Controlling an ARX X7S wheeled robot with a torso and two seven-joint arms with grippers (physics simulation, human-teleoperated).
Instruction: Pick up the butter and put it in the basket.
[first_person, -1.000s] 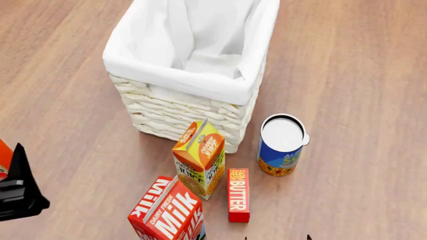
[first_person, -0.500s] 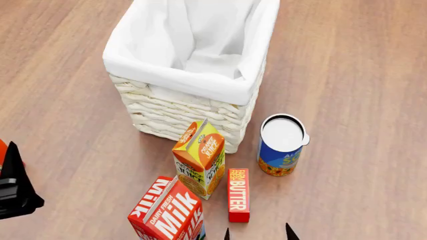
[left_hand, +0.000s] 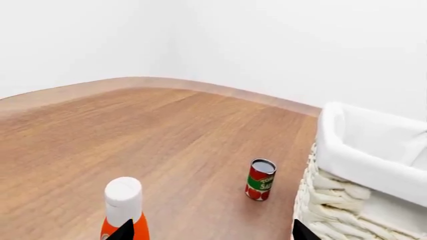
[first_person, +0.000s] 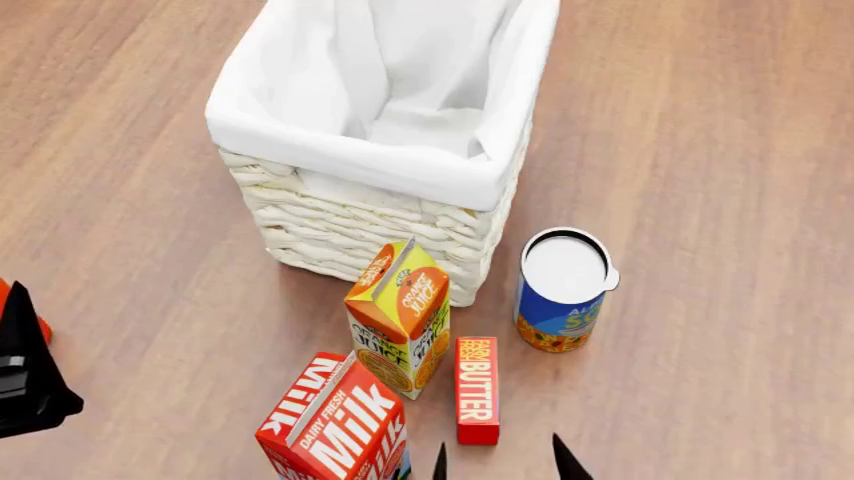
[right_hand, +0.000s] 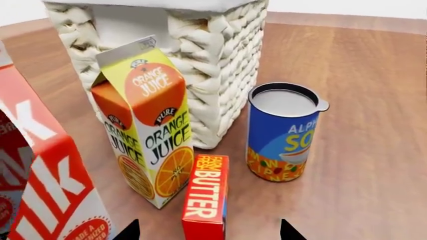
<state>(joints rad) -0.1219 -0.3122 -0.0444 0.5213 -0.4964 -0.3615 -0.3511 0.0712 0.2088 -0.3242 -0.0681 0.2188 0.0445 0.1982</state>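
My right gripper (first_person: 497, 462) hangs just short of the near end of the slim red butter box with white lettering (first_person: 477, 389), its two dark fingertips spread apart and empty; in the right wrist view the tips stand wider than the box, one on each side of its line. The butter lies flat on the brown wooden table (first_person: 721, 150), lengthwise away from me, between the orange-and-yellow juice carton (first_person: 400, 316) and the blue soup can with its pale lid (first_person: 563, 291), and just beside the red-and-white milk carton (first_person: 336, 422); the tall cream wicker basket with the white cloth liner (first_person: 380, 140) stands behind the juice carton.

To do the reach well I judge I should come forward and down along the box's long axis, keeping it centred between my fingers; the juice-carton side is the tight one, so that finger must slip into the narrow gap without nudging the carton; I would close across the narrow width, near the middle of the length, so the box does not pivot when lifted.

My left gripper (first_person: 27, 375) waits at the far left, well apart; it is spread open.
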